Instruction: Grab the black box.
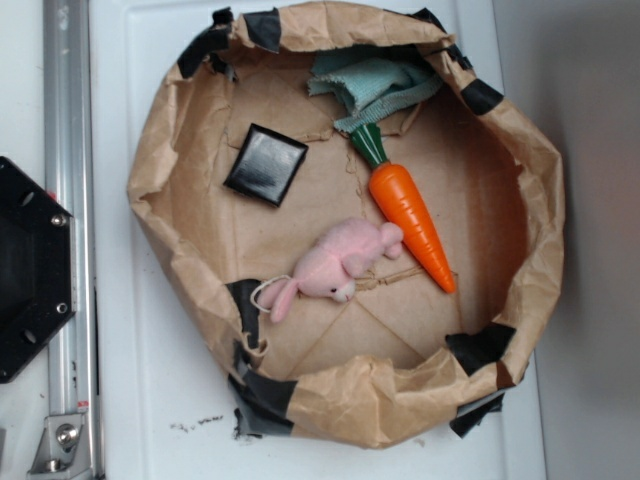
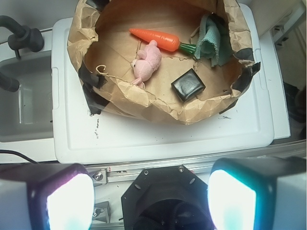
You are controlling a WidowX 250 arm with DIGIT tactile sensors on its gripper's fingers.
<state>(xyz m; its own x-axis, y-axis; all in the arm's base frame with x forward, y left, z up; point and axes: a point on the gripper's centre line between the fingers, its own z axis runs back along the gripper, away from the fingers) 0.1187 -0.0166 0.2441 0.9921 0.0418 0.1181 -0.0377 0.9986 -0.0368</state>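
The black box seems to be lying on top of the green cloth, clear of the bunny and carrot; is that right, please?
Not quite: the black box lies on the bare paper floor, apart from the green cloth, as the exterior view shows. It is indeed clear of the bunny and carrot.

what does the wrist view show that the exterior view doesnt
Only the wrist view shows the gripper, its two fingers wide apart at the bottom edge, far from the bowl, plus a grey tub to the left. Both views show the aluminium rail, in the exterior view running the whole height of the frame. Both share the brown paper bowl with the black box, carrot, pink bunny and green cloth inside, and the black hexagonal plate.
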